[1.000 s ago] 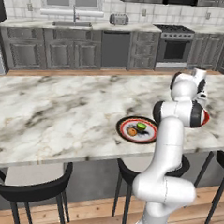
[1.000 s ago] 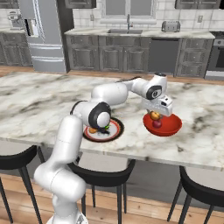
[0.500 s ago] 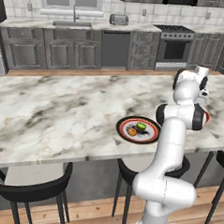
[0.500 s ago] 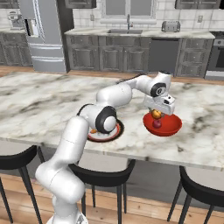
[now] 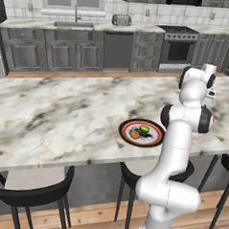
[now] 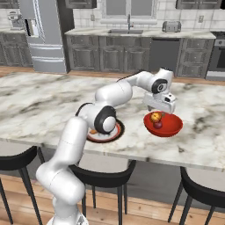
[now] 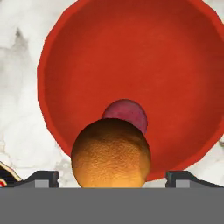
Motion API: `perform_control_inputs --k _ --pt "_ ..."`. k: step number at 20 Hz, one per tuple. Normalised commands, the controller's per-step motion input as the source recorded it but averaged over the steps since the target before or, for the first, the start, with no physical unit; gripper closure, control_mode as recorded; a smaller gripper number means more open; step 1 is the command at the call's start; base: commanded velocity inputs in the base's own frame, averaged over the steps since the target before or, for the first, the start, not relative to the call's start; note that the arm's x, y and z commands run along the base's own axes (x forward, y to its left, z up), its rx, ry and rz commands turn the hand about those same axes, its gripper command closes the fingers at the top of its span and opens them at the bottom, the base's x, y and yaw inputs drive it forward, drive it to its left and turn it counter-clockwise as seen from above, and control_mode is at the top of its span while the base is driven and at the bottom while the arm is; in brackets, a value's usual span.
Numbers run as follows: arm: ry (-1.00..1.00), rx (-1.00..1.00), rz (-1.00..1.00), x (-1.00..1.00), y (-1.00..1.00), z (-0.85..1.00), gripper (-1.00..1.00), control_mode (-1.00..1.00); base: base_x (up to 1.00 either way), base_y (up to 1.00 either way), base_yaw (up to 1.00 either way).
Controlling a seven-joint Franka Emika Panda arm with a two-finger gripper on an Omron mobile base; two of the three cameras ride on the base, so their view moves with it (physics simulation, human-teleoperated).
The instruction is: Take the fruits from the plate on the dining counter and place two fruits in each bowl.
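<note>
Looking over the arm from the left base view, the plate (image 5: 142, 133) is lying on the dining counter (image 5: 54, 112) just beside the arm's elbow, and two fruits are sitting on it, the smaller orange (image 5: 135, 134) and the green fruit (image 5: 145, 129), while the hand is reaching off to the right. In the right base view the gripper (image 6: 159, 110) is hanging above the near-left rim of the red bowl (image 6: 163, 124), with the large orange (image 6: 155, 117) showing just beneath it and the dark red fruit (image 6: 157, 125) lying in the bowl's hollow. In the hand view the two fingertips (image 7: 42, 177) are standing well apart, each clear of the orange between them, so the jaws are looking wide and released rather than gripping. The step in hand is judged to be the dropping of the second fruit into the red bowl. The next move is calling for a lift clear of the rim, a swing across to the plate, and a descent over one of the two fruits there; the glass bowl cannot be made out.
</note>
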Motion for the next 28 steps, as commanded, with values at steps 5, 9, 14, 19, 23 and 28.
perform_control_inputs --k 5,9,14,19,23,28 --pt "-0.02 -0.05 0.00 -0.32 0.16 0.00 -1.00 -1.00 0.00 0.00 0.00" --pt "-0.09 -0.04 0.02 -0.87 0.38 0.16 -1.00 -1.00 0.00 0.00 0.00" --pt "-0.01 -0.12 0.11 -0.79 0.93 0.07 -1.00 -1.00 0.00 0.00 0.00" --pt "0.00 -0.11 0.27 -0.45 1.00 0.00 -1.00 -1.00 0.00 0.00 0.00" --pt "-0.01 -0.08 0.32 -0.21 1.00 0.01 -1.00 -1.00 0.00 0.00 0.00" --pt "-0.09 0.02 0.33 0.05 0.80 0.26 -1.00 -1.00 0.00 0.00 0.00"
